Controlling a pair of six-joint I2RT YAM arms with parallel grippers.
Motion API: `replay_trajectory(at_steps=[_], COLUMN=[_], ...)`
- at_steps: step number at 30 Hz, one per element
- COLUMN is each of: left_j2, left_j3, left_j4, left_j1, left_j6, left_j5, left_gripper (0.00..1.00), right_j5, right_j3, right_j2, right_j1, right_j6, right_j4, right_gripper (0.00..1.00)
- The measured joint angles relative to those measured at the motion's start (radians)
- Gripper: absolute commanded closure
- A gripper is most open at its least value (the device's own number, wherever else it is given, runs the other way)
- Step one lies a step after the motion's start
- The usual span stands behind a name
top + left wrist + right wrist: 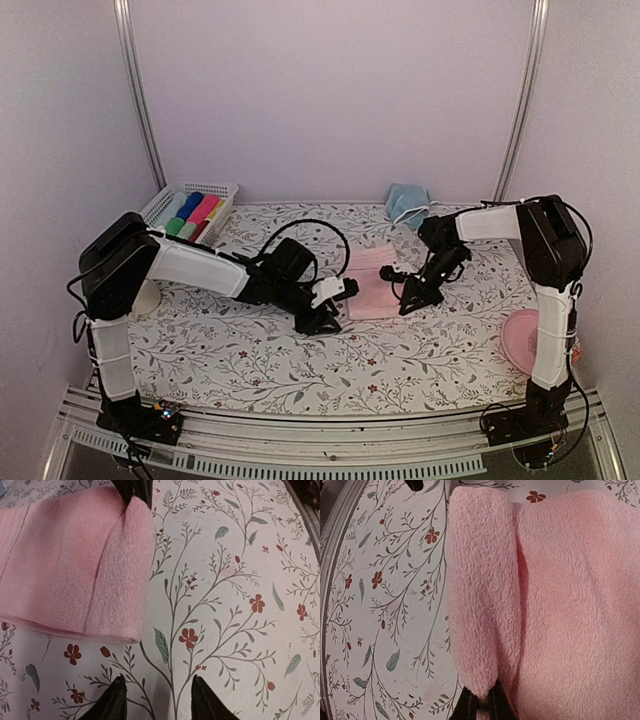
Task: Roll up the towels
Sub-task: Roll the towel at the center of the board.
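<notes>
A pale pink towel (371, 282) lies flat on the flowered table, its near edge turned over into a short roll (482, 595). My right gripper (482, 702) is shut on one end of that rolled edge (122, 575); from above it (409, 296) sits at the towel's right front corner. My left gripper (158, 685) is open over bare tablecloth just off the other end of the roll, holding nothing. From above it (343, 296) is at the towel's left front corner. A light blue face mask (407, 203) lies crumpled at the back of the table.
A white basket (165, 200) with several bright cloth rolls stands at the back left. A round pink plate (521, 338) lies near the right arm's base. The table's metal rim (335, 570) runs along the front.
</notes>
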Motion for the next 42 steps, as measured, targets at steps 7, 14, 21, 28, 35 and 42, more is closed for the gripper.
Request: replay_trajectory(at_steps=[7,14,21,28,35,42], left_j2=[-0.072,-0.061,0.064,0.122,0.130,0.165], left_j3=[-0.062,-0.045,0.066,0.119,0.125,0.148], left_j4=[0.119,0.171,0.169,0.145,0.147,0.136], left_j1=[-0.023,-0.045,-0.045,-0.036,-0.018,-0.009], left_j6=[0.032,0.044,0.029,-0.008,-0.058,-0.117], left_j5=[-0.047,-0.079,-0.069,-0.034,0.011,0.014], left_gripper=[0.50,0.47,0.50,0.67,0.91,1.00], right_j5=[-0.042,-0.057,-0.060,-0.060,-0.060,-0.059], right_j3=[0.106,0.160,0.162,0.163,0.164,0.164], right_j2=[0.082,0.124,0.129,0.130,0.130,0.130], right_j1=[-0.012,-0.014,-0.016,-0.016,-0.016,-0.016], right_j6=[0.016,0.050,0.071,0.082,0.087,0.103], right_j4=[-0.140,-0.205,-0.211,-0.211,-0.211,-0.209], right_gripper=[0.97,0.97,0.97,0.97,0.96,0.87])
